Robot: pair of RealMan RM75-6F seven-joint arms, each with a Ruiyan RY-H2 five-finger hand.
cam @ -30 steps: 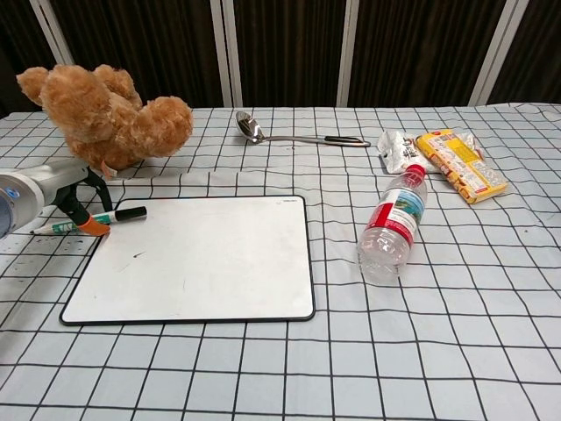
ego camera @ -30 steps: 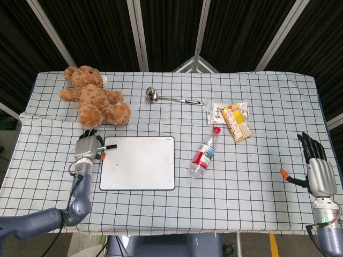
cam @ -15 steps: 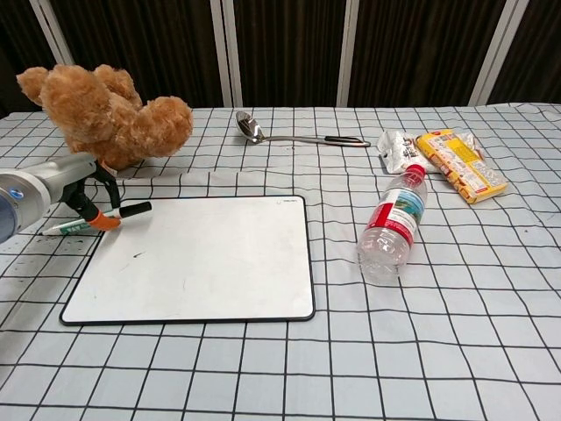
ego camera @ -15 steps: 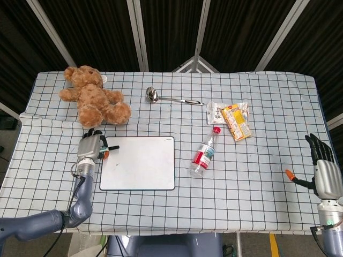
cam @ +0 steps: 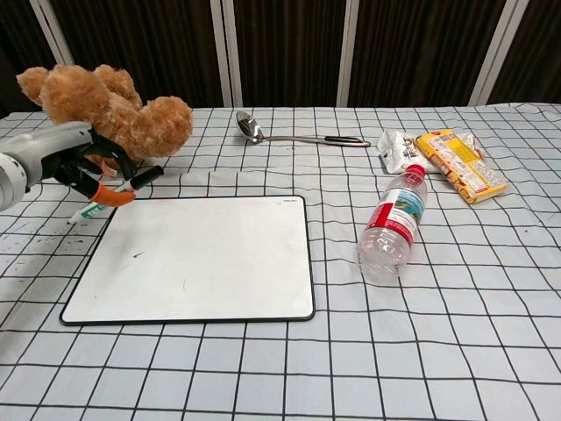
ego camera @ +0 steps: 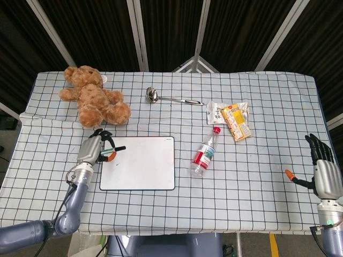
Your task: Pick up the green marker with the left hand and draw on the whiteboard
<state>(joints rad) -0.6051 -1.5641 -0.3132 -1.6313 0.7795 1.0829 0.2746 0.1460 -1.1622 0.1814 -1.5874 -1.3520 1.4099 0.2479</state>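
The left hand (cam: 83,171) pinches the green marker (cam: 118,191); its label and the bottle (cam: 391,226) label are unreadable.

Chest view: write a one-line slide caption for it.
Left hand holds the green marker lifted beside the whiteboard, teddy bear behind.

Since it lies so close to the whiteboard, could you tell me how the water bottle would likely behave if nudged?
The water bottle lies on its side, so it would probably roll. It looks clear and mostly empty, likely light. Its thin plastic may dent under the fingers.
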